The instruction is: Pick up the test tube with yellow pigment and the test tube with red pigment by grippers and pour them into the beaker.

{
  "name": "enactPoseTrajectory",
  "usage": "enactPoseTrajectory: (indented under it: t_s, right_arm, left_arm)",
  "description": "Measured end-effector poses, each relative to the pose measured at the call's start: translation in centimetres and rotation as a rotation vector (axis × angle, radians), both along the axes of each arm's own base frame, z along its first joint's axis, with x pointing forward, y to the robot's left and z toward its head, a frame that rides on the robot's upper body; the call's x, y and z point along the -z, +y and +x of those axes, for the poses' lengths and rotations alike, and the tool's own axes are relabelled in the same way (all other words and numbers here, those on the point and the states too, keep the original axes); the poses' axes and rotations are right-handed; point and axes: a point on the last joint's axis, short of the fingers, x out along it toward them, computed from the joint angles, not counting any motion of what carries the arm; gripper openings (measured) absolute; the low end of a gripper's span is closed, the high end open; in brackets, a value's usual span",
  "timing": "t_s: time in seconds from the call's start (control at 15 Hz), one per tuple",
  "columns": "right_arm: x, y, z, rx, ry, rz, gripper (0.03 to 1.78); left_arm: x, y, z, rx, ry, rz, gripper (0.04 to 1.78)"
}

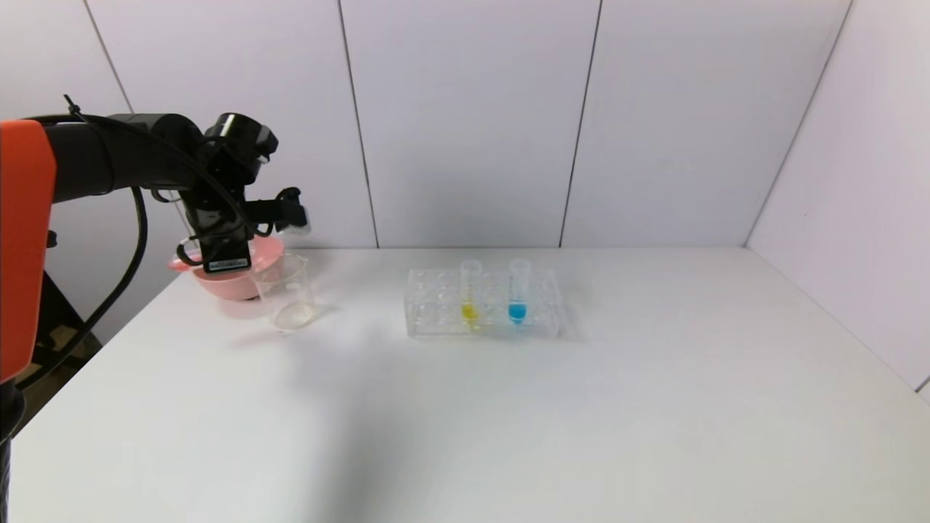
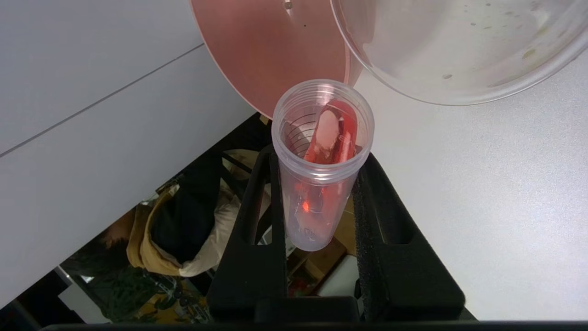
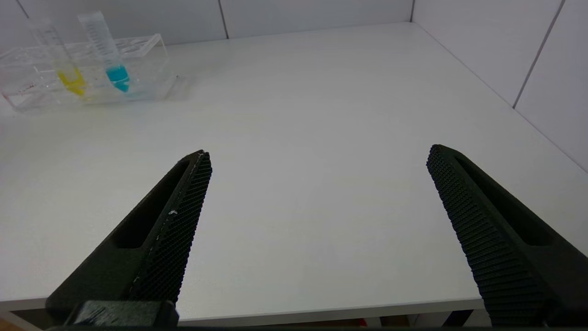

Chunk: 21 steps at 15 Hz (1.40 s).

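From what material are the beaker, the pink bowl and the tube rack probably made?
Beaker: clear and glossy, glass or clear plastic; the look leaves it open. Pink bowl: opaque with a smooth, dull sheen, probably plastic. Tube rack: transparent, thick flat walls with bright edges, likely acrylic.

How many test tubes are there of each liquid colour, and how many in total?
Red: 1, the red tube, clamped in the left gripper near the beaker.
Yellow: 1, the yellow tube, standing in the rack.
Blue: 1, the blue tube, standing in the rack.
Total: 3
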Motion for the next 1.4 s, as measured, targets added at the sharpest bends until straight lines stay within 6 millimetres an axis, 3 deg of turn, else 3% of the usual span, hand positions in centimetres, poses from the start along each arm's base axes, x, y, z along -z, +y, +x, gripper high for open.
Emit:
enactPoseTrajectory:
  t_s: [1.4]
  right_arm:
    - [0.0, 0.0, 0.0, 0.000, 0.000, 0.000, 1.71]
  left_arm:
    - [0.9, -3.4, 0.4, -0.045, 0.034, 0.329, 0.44]
